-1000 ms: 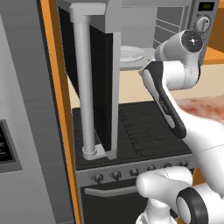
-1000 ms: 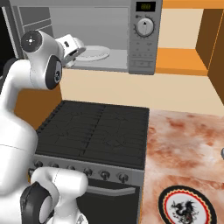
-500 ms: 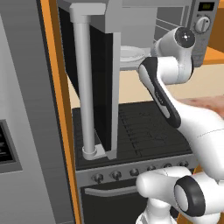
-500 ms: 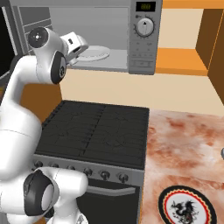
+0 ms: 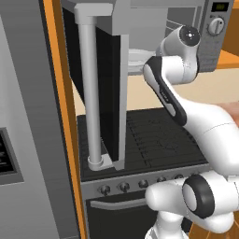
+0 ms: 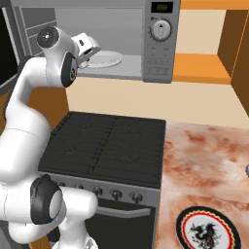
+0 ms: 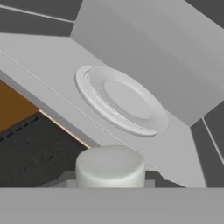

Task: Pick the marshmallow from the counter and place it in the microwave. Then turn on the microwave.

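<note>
At the mouth of the open microwave [image 6: 146, 44], the pincer [image 7: 110, 183] grasps the marshmallow [image 7: 110, 167], a stubby off-white cylinder with a smooth matte top, seated between the dark finger tips at the bottom of the hand view. Beyond it lies the round white glass turntable [image 7: 122, 99], a shallow disc with a raised rim, resting on the flat grey cavity floor. The marshmallow sits short of the turntable, over the cavity's front edge. The microwave shell is silver-grey, with a round dial [image 6: 160, 30] and a small display. Its dark glass door [image 5: 109, 93] stands swung open, the cylindrical grey bar handle [image 5: 89, 93] upright. Below lies the black grated stovetop [image 6: 107, 146]; the mottled pinkish stone counter [image 6: 204, 165] adjoins it.
</note>
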